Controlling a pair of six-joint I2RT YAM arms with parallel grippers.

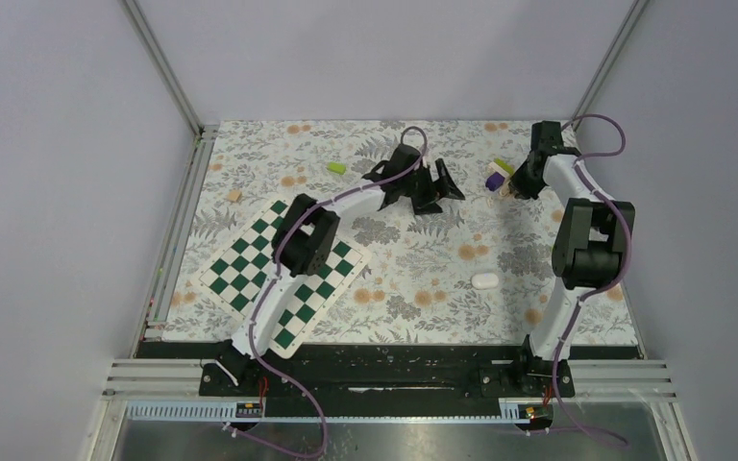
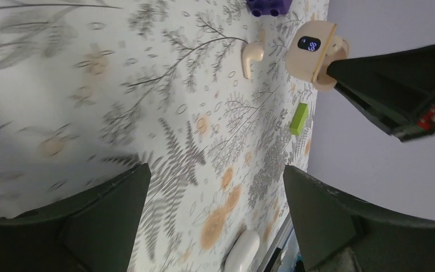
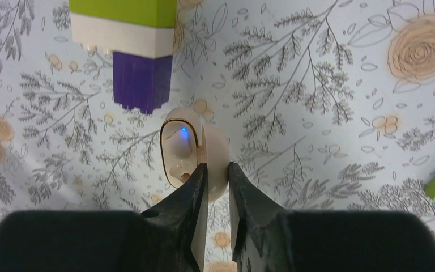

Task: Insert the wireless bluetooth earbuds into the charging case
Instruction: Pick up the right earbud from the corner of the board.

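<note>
The charging case [image 3: 195,150] is cream-white, open, with a blue light inside. My right gripper [image 3: 215,173] is shut on one half of it and holds it on edge just above the floral cloth, at the back right [image 1: 517,184]. The left wrist view also shows the case [image 2: 311,51], with the dark right fingers [image 2: 374,73] clamped on it. One cream earbud [image 2: 251,56] lies on the cloth beside the case. I cannot tell whether an earbud sits inside. My left gripper [image 2: 215,192] is open and empty, hovering at the back middle [image 1: 437,184], left of the case.
A purple, white and green block stack [image 3: 130,51] stands right behind the case [image 1: 497,173]. A green block [image 2: 299,119] lies near the wall. A white oval object [image 1: 484,280] lies on the cloth. A chessboard mat [image 1: 250,279], a green block [image 1: 336,167] and a tan cube [image 1: 235,195] are on the left.
</note>
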